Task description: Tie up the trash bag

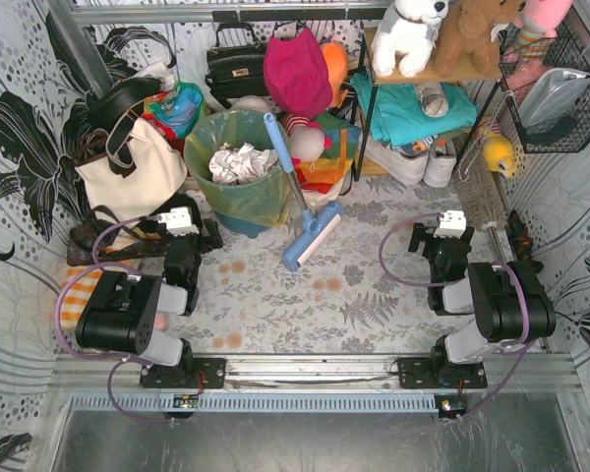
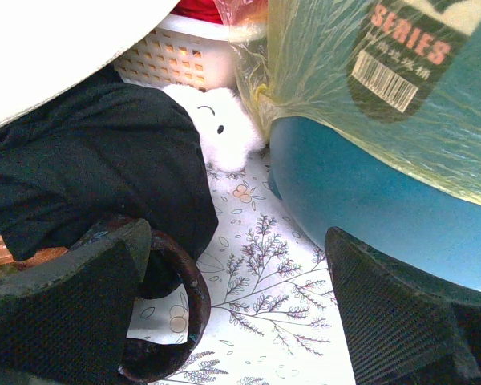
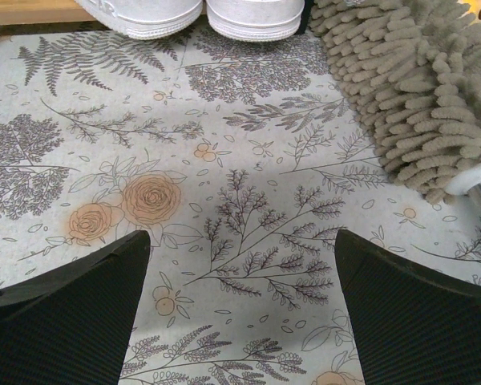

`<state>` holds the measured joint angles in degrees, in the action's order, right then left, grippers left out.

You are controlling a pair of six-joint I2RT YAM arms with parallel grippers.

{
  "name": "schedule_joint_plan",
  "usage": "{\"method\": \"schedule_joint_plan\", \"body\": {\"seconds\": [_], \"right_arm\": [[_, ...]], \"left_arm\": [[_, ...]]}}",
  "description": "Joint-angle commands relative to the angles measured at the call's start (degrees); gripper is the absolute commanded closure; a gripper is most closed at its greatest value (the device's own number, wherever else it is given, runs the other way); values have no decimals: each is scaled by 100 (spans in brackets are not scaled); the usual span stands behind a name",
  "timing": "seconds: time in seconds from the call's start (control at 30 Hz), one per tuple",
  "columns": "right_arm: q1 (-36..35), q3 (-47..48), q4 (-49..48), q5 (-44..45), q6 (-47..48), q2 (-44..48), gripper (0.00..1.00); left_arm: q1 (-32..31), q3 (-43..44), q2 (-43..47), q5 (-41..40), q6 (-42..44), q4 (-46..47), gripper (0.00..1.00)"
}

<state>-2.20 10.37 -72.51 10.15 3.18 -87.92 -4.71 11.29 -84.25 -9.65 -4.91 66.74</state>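
The trash bag (image 1: pixel 254 192) is thin yellow-green plastic lining a round teal bin (image 1: pixel 238 224) at the back left, with crumpled white paper (image 1: pixel 238 162) inside it. Its mouth is open and folded over the bin rim. In the left wrist view the bag (image 2: pixel 401 88) drapes over the teal bin wall (image 2: pixel 361 200) at the upper right. My left gripper (image 1: pixel 199 234) is open and empty, low over the table, just left of the bin. My right gripper (image 1: pixel 444 236) is open and empty at the right, far from the bag, over bare floral cloth.
A cream tote bag (image 1: pixel 128 172) with dark straps lies left of the bin; a brown handle (image 2: pixel 172 313) sits by my left finger. A blue squeegee (image 1: pixel 297 202) leans against the bin. White sneakers (image 3: pixel 200 14), a shaggy mop head and a shelf (image 1: pixel 423 74) stand at the back right.
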Motion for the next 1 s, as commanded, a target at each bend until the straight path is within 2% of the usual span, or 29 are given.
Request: {"method": "schedule_joint_plan", "body": {"seconds": [0.0,0.17,0.23,0.43,0.67,0.8,0.97], "right_arm": [[44,44,-257,329,-261,-13,3],[44,50,-263,337,-194,-21,3],[45,54,-255,88,-102,-15,3],[44,52,-23,0,-65,281,3],[39,297,1453,-418,-14,1286,3],[43,377,1957,-826,-43,1807,3],[44,699,2730,-2045,77,2306,3]], "left_arm": [[49,94,13,25,-11,234,2],[49,61,20,0,15,302,2],[49,56,29,-10,29,311,2],[40,-41,475,-134,-24,100,2],[40,85,1359,-817,-486,-1048,2],[40,161,2027,-1025,-837,-1833,2],[40,366,2846,-1043,-1285,-2908,2]]}}
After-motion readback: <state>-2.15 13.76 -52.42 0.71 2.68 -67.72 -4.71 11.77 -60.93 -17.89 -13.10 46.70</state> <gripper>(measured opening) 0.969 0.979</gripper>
